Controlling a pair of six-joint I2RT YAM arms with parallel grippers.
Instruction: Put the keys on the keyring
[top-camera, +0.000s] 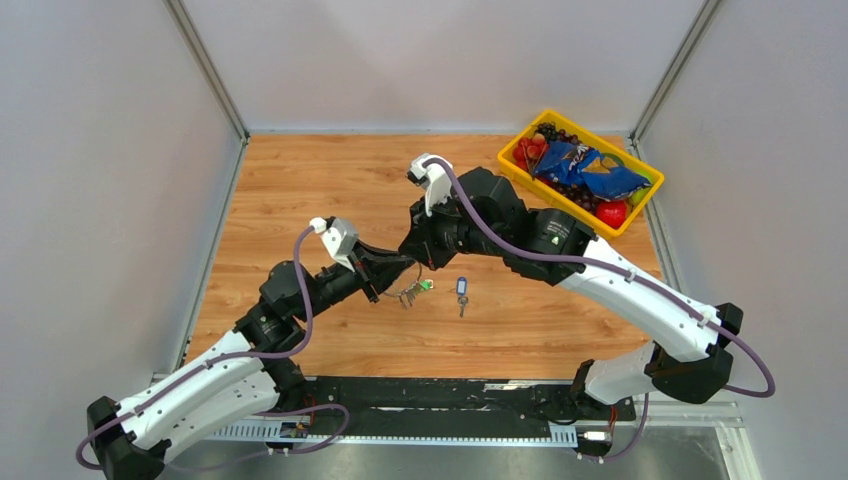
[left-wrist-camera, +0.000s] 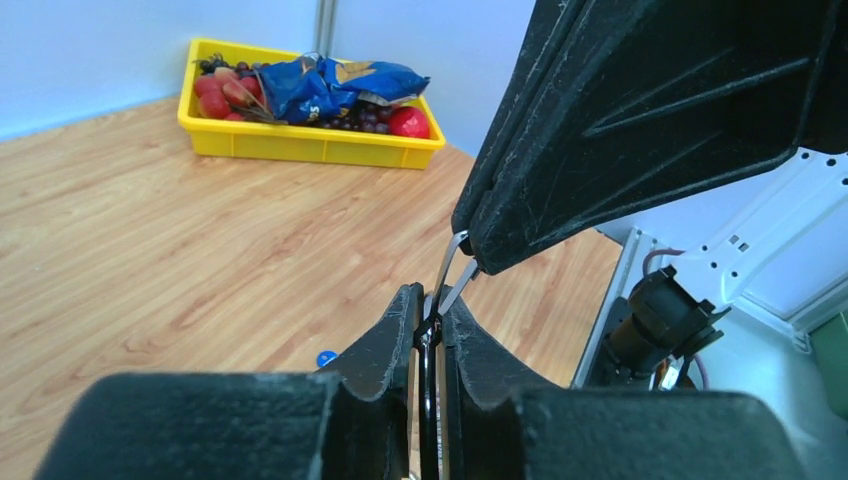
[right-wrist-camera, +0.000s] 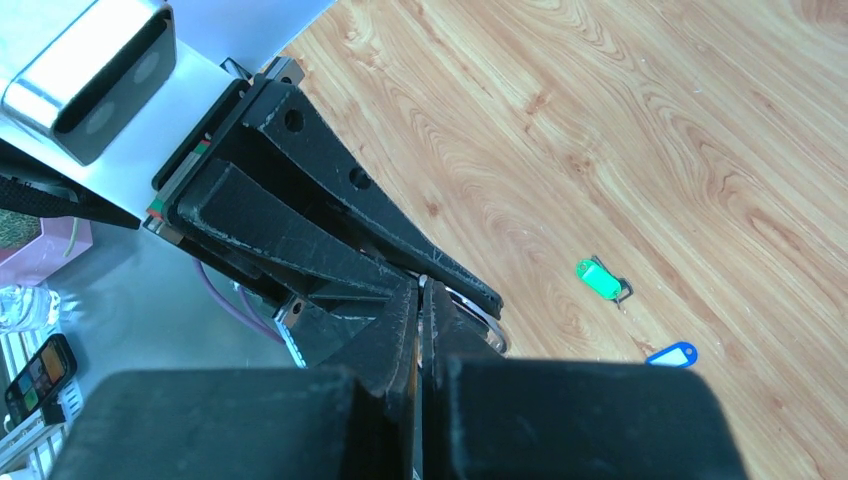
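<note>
You had the left gripper (left-wrist-camera: 428, 318) and right gripper (right-wrist-camera: 422, 296) clamped narrow on the keyring (left-wrist-camera: 447, 272), blue-tagged key (top-camera: 461, 289) lying apart on the table (top-camera: 300, 180).

keyring: thin silvery wire loop (left-wrist-camera: 447, 268), held up in the air, pinched between the left gripper (left-wrist-camera: 428, 312) and the right gripper (right-wrist-camera: 422, 296).
green-tagged key: bright green tag (top-camera: 426, 285) with a small dark blade, just below the keyring.
plain key: dark metal (top-camera: 407, 296), hanging from the keyring; too small to tell more.
blue-tagged key: blue tag (top-camera: 461, 288), flat on the table (top-camera: 300, 200), right of the green one and apart, blade pointing near.
</note>
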